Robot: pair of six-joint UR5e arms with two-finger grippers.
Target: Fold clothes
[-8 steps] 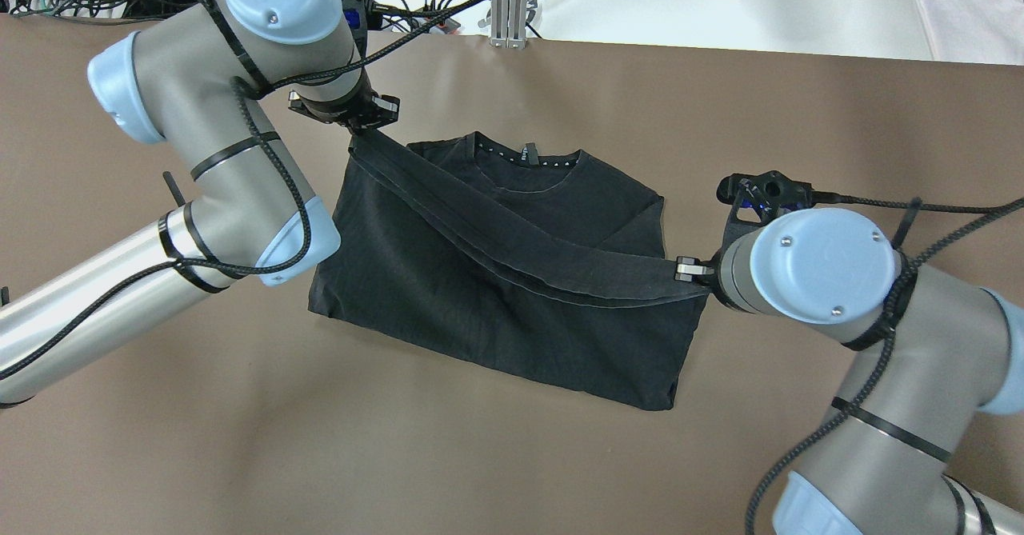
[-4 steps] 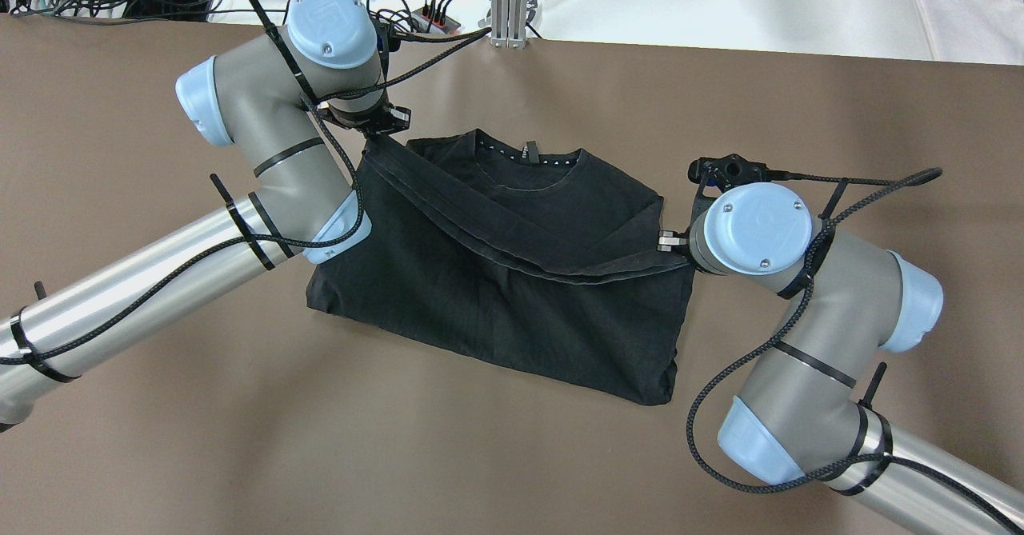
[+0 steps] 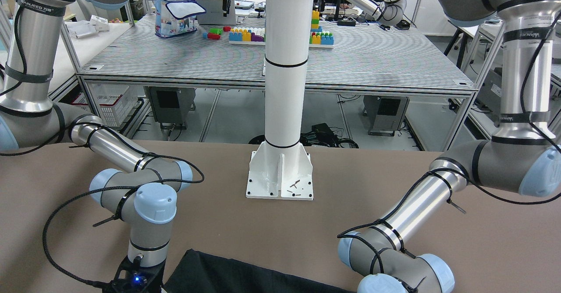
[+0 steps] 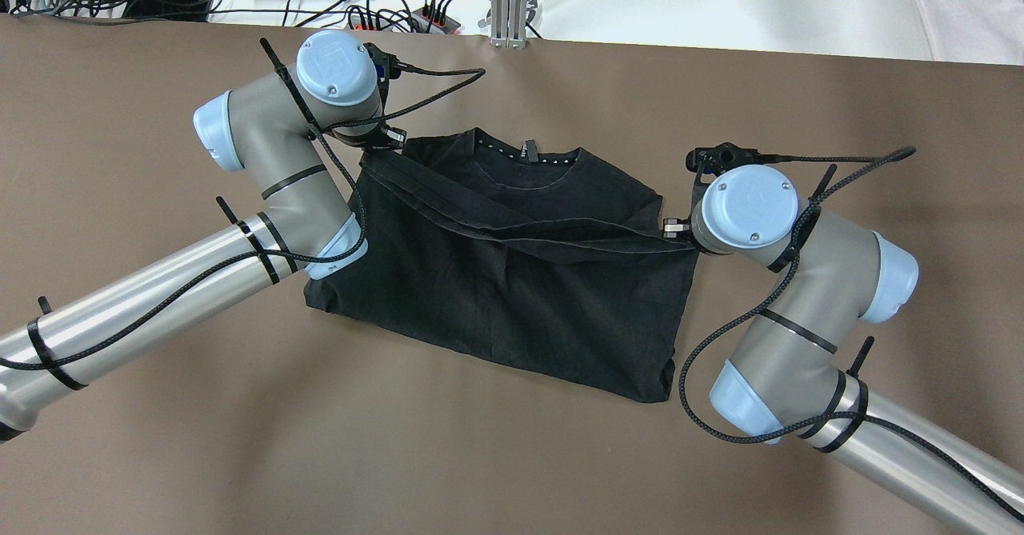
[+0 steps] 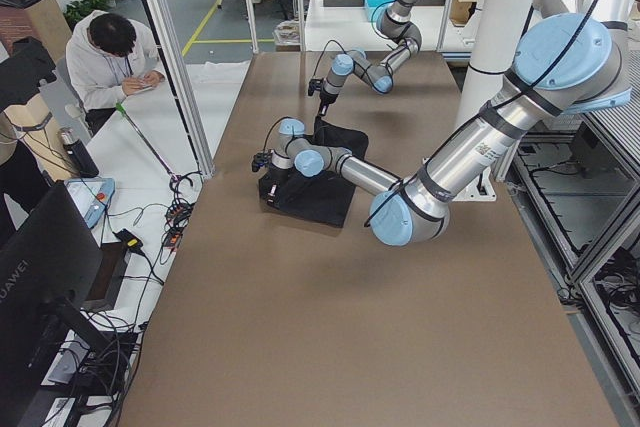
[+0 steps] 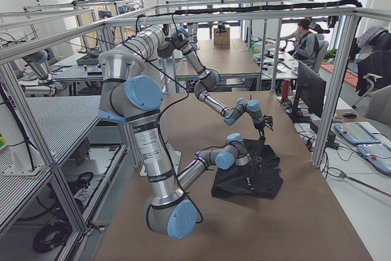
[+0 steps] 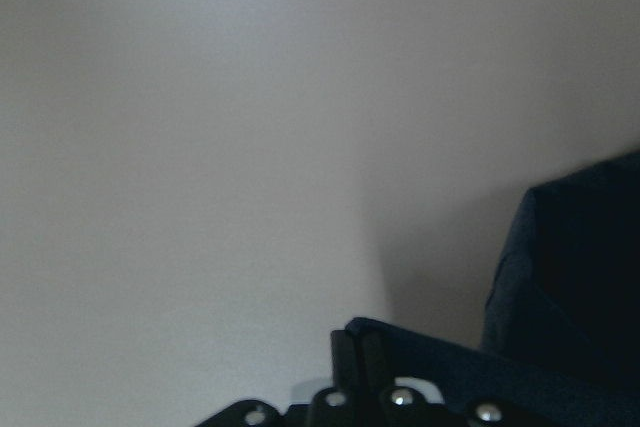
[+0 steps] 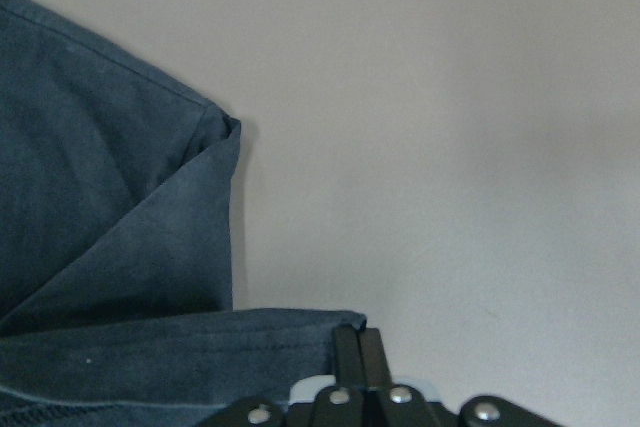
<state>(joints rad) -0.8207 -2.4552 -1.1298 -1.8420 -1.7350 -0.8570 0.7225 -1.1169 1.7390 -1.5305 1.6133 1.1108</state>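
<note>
On the table (image 4: 512,455), left gripper (image 4: 374,143) and right gripper (image 4: 670,229), both pinched tight on the shirt (image 4: 512,311) hem (image 4: 560,241), just pulled it nearer the collar (image 4: 524,169), so this fold's almost laid.

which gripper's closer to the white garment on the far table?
Right. The right gripper pinches the black shirt at the end toward the white garment; the left gripper holds the opposite end, farther away.

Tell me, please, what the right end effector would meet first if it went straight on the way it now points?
Probably the bare table, beside the folded corner of the black shirt; the wrist view shows nothing else ahead, but depth is unclear.
</note>
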